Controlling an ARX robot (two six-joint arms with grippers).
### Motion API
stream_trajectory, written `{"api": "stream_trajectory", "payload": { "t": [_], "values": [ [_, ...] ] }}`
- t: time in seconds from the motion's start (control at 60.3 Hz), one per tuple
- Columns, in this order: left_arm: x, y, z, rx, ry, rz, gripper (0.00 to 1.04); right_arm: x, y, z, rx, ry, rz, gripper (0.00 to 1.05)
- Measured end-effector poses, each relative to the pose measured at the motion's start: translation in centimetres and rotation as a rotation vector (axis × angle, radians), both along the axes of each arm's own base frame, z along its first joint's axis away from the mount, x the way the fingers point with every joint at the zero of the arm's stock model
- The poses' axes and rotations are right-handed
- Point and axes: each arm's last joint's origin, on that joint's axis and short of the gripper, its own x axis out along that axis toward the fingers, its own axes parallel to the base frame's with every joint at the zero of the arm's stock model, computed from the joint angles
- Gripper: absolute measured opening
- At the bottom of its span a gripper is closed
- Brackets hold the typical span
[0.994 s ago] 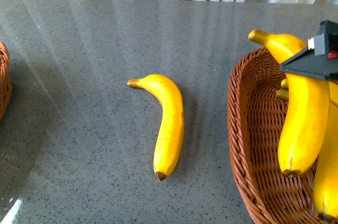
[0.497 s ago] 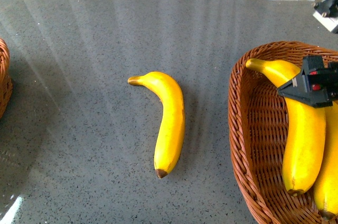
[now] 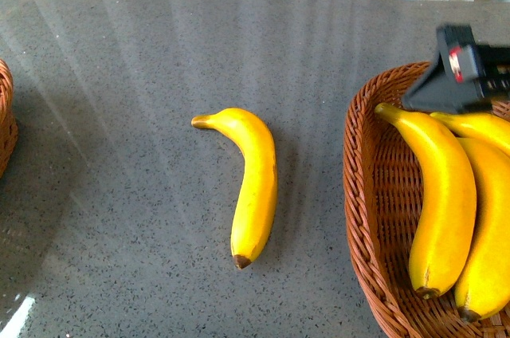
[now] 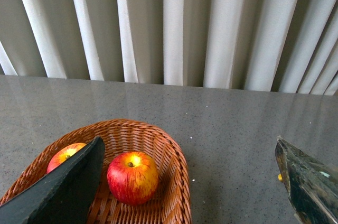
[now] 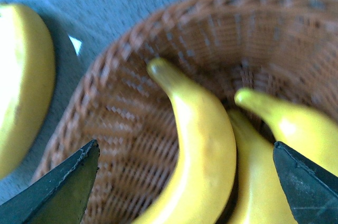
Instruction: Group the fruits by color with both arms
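Note:
One yellow banana (image 3: 255,182) lies alone on the grey table near the middle. Three bananas lie in the right wicker basket (image 3: 368,194): the nearest (image 3: 442,202), one beside it (image 3: 488,234) and one behind (image 3: 478,124). My right gripper (image 3: 446,87) hovers open and empty over the basket's far rim. In the right wrist view its jaws (image 5: 186,150) stand wide above the basket bananas (image 5: 203,155), apart from them. My left gripper (image 4: 185,192) is open and empty above the left basket (image 4: 174,182), which holds a red apple (image 4: 132,177) and a yellow-streaked apple (image 4: 64,155).
The left basket's rim (image 3: 6,123) shows at the front view's left edge. White curtains (image 4: 169,23) hang behind the table's far edge. The lone banana also shows in the right wrist view (image 5: 24,81), outside the basket.
My right gripper has let go of the banana it held. That banana now lies flat in the right basket, and the gripper is near the basket's far rim.

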Motion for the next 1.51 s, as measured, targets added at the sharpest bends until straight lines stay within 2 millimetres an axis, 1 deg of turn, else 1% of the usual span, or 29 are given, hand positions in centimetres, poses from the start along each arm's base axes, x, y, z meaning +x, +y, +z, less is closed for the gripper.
{"api": "stream_trajectory", "payload": {
  "t": [0.066, 0.099, 0.133, 0.232, 0.331, 0.365, 0.464, 0.547, 0.563, 0.795, 0.928, 1.177, 1.359, 1.508],
  "values": [
    [0.0, 0.0, 0.0, 0.000, 0.000, 0.000, 0.96, 1.0, 1.3, 1.5, -0.002, -0.034, 0.029, 0.96],
    [0.0, 0.0, 0.0, 0.000, 0.000, 0.000, 0.96, 1.8, 2.6, 2.6, 0.004, -0.055, 0.060, 0.96],
    [0.0, 0.0, 0.0, 0.000, 0.000, 0.000, 0.96, 2.4, 3.6, 3.1, 0.005, -0.066, 0.085, 0.96],
    [0.0, 0.0, 0.0, 0.000, 0.000, 0.000, 0.96, 3.5, 6.0, 3.6, 0.010, -0.076, 0.141, 0.96],
    [0.0, 0.0, 0.0, 0.000, 0.000, 0.000, 0.96, 4.5, 8.2, 2.8, -0.003, -0.058, 0.179, 0.96],
    [0.0, 0.0, 0.0, 0.000, 0.000, 0.000, 0.96, 4.9, 9.0, 2.1, -0.009, -0.046, 0.194, 0.96],
    [0.0, 0.0, 0.0, 0.000, 0.000, 0.000, 0.96, 5.6, 10.6, 0.7, -0.034, -0.019, 0.214, 0.96],
    [0.0, 0.0, 0.0, 0.000, 0.000, 0.000, 0.96, 5.9, 12.8, -0.8, -0.054, 0.016, 0.257, 0.96],
    [0.0, 0.0, 0.0, 0.000, 0.000, 0.000, 0.96, 5.9, 13.5, -1.1, -0.059, 0.022, 0.274, 0.96],
    [0.0, 0.0, 0.0, 0.000, 0.000, 0.000, 0.96, 6.2, 17.1, -2.4, -0.096, 0.041, 0.347, 0.96],
    [0.0, 0.0, 0.0, 0.000, 0.000, 0.000, 0.96, 6.2, 17.8, -3.3, -0.118, 0.061, 0.357, 0.96],
    [0.0, 0.0, 0.0, 0.000, 0.000, 0.000, 0.96, 6.6, 18.4, -4.8, -0.140, 0.093, 0.362, 0.96],
    [0.0, 0.0, 0.0, 0.000, 0.000, 0.000, 0.96, 6.4, 19.4, -5.9, -0.159, 0.117, 0.379, 0.96],
    [0.0, 0.0, 0.0, 0.000, 0.000, 0.000, 0.96, 6.1, 19.8, -6.9, -0.172, 0.144, 0.385, 0.96]
  ]
}}
